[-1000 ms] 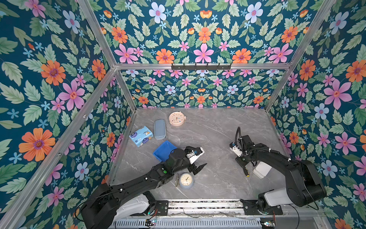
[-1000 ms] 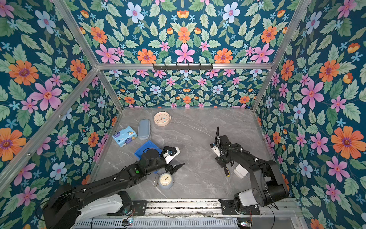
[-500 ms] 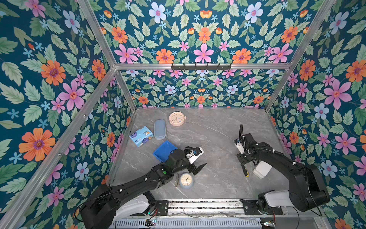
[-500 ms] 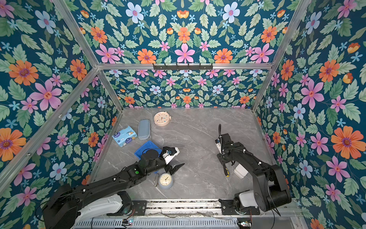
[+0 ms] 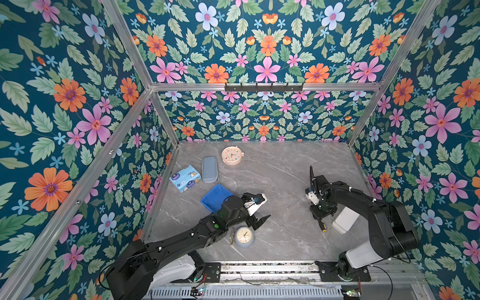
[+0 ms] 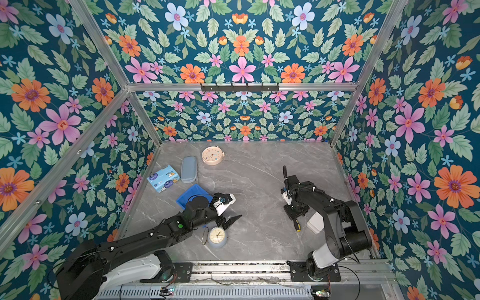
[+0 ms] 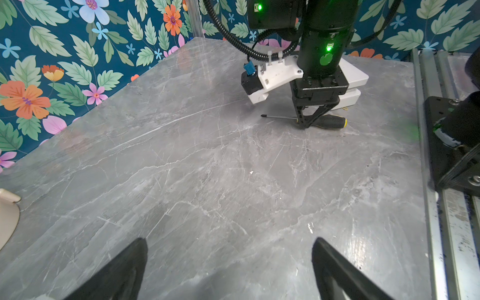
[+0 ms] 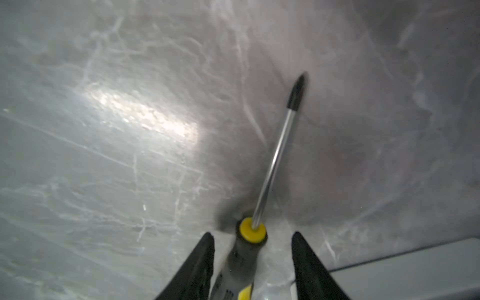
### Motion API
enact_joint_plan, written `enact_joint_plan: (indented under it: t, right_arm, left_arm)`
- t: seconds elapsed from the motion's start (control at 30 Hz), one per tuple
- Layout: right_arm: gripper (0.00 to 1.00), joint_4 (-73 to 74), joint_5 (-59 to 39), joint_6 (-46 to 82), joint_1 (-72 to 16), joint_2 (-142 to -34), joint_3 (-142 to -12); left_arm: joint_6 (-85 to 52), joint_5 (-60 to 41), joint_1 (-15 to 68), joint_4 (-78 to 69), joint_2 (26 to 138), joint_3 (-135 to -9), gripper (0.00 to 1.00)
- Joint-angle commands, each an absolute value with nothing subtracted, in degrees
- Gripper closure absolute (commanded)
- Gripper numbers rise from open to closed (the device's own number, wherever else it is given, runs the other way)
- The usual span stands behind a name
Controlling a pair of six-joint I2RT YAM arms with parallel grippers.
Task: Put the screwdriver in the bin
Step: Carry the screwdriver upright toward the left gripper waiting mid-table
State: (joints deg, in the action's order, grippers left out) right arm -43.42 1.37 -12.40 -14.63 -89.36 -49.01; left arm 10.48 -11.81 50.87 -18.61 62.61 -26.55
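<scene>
Screwdriver (image 8: 245,255) lies flat between the parted jaws of the right gripper (image 8: 252,235), ungripped; the left gripper (image 7: 228,240) hovers wide open.

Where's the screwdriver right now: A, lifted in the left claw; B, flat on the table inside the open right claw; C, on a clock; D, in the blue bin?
B: the screwdriver lies on the table, the right claw open astride its handle, gaps on both sides.
</scene>
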Motion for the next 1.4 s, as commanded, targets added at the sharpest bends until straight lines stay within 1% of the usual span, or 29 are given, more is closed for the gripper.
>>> enact_joint_plan:
  t: [0.0, 0.1, 0.2, 0.4, 0.47, 0.63, 0.7, 0.8, 0.83, 0.97, 1.13, 1.27, 1.37]
  right_arm:
    - [0.56, -44.0, -0.5, -13.3, -14.7, -91.6, -49.5]
    - [0.57, -43.5, -0.4, -13.7, -14.7, -93.0, -49.6]
    - [0.63, -42.9, -0.4, -13.4, -14.7, -93.2, -49.6]
    - [0.88, -42.8, 0.5, -13.4, -14.7, -93.0, -49.5]
    - [0.91, -42.7, 0.7, -13.6, -14.7, -92.6, -49.5]
    - [0.95, -42.5, 0.7, -14.0, -14.7, -89.5, -50.7]
    - [0.95, -42.2, 0.0, -13.9, -14.7, -87.4, -51.6]
    - [1.0, -40.7, -1.3, -14.1, -14.7, -83.7, -52.7]
    - [1.0, -40.1, -2.0, -14.1, -14.7, -82.7, -53.2]
    - [1.0, -35.8, -6.6, -12.8, -14.7, -78.1, -54.4]
    - [1.0, -29.6, -14.8, -9.4, -14.7, -73.9, -56.8]
    - [1.0, -19.1, -23.4, -3.8, -14.7, -69.3, -55.3]
    - [1.0, -10.9, -28.5, 0.1, -14.7, -66.2, -53.1]
  left_arm:
    - [9.9, -11.9, 50.8, -20.4, 62.4, -26.6, 0.0]
    - [10.2, -11.8, 50.8, -20.3, 62.2, -26.6, 0.0]
    - [10.2, -11.9, 50.8, -20.1, 62.3, -26.5, 0.0]
    - [10.3, -12.1, 50.8, -20.4, 62.6, -26.4, 0.0]
    - [10.4, -12.1, 50.8, -20.5, 62.7, -26.5, 0.0]
    - [10.4, -12.0, 50.8, -20.7, 63.0, -26.6, 0.0]
    - [10.0, -11.8, 50.8, -21.2, 63.1, -26.8, 0.0]
    - [8.2, -12.1, 50.7, -23.5, 63.6, -27.0, 0.0]
    - [7.2, -11.9, 50.7, -24.7, 63.7, -27.0, 0.0]
    - [1.0, -11.0, 50.1, -36.4, 67.4, -27.0, 0.0]
    - [-8.7, -16.5, 48.5, -51.6, 76.9, -29.5, 0.0]
    - [-16.2, -21.0, 47.7, -63.4, 83.7, -31.0, 0.0]
    - [-20.2, -23.7, 47.3, -69.1, 87.5, -32.2, 0.0]
